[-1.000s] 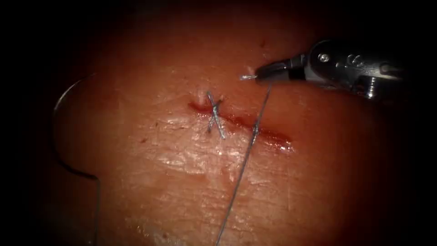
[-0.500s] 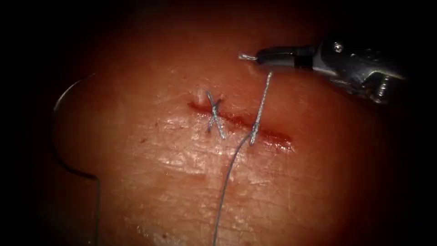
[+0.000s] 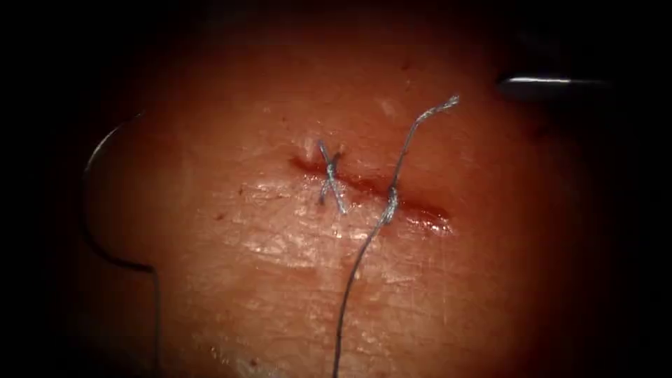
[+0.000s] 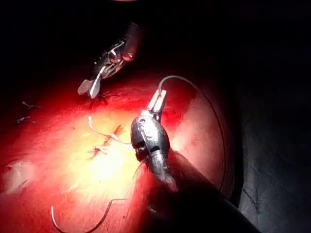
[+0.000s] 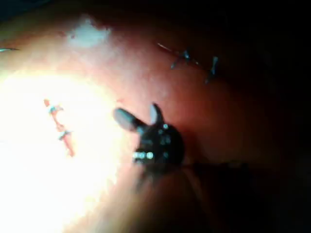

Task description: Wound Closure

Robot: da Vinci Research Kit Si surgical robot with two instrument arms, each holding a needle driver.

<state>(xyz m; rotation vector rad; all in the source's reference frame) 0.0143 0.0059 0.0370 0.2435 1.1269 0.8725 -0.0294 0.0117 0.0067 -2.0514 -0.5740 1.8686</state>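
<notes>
Between my spread right tool [image 5: 141, 116] and the glossy tissue [image 3: 280, 280], nothing is gripped. Ahead of my left tool [image 4: 158, 99], closed, braided thread [image 3: 402, 150] curls free above the cut [image 3: 371, 187].

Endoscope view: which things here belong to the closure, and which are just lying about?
Job: cut; tied stitch; thread, knotted at the cut, its end free; needle, lying on the tissue left of the cut; right tool, open, empty; left tool.
Lying about: cut ends; red fluid.
</notes>
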